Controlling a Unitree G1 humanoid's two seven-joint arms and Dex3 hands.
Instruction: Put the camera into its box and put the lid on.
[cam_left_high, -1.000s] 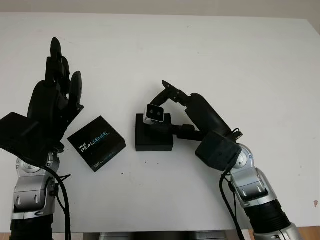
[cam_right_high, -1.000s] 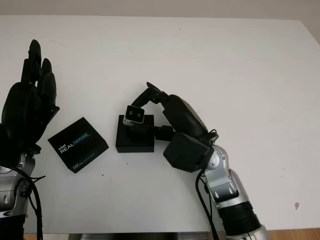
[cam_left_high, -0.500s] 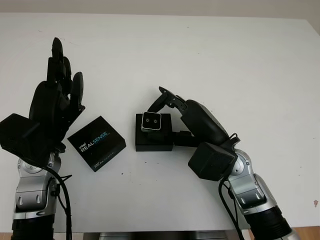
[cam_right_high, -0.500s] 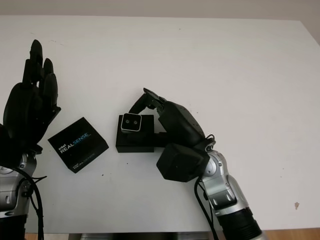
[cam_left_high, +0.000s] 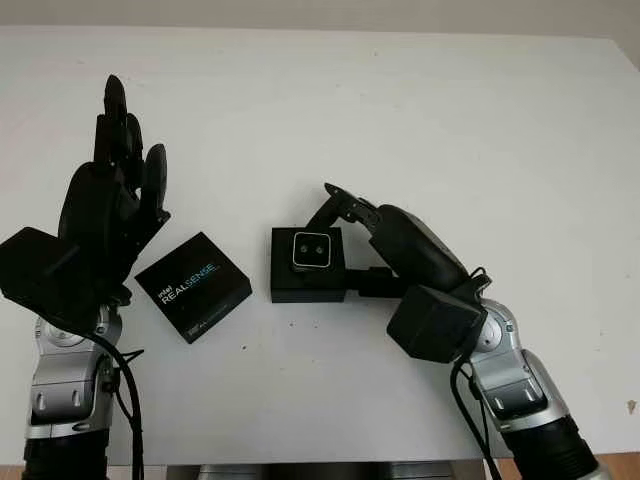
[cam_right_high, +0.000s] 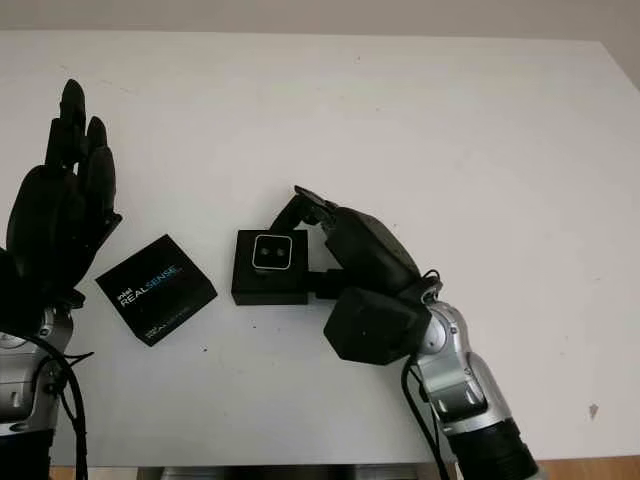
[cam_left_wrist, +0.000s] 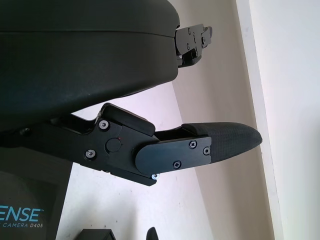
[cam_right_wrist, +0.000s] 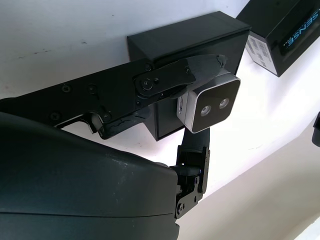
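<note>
Camera (cam_left_high: 310, 251) pinched between fingers (cam_right_wrist: 165, 80) of right hand (cam_left_high: 352, 222), lens face up, directly over box (cam_left_high: 307, 285) at table (cam_left_high: 480, 130) centre. Whether seated in the box or held just above it: cannot tell. Critical relation: camera squarely above box opening, right hand reaching in from the right and near side, one finger over the far edge of the camera, another along the near side. Release and retreat to the right judged next. Lid (cam_left_high: 193, 286) lying flat on table just left of box, printed face up, turned at an angle to it. Left hand (cam_left_high: 108, 215) open, raised upright left of lid, holding nothing; nearer to lid than right hand.
</note>
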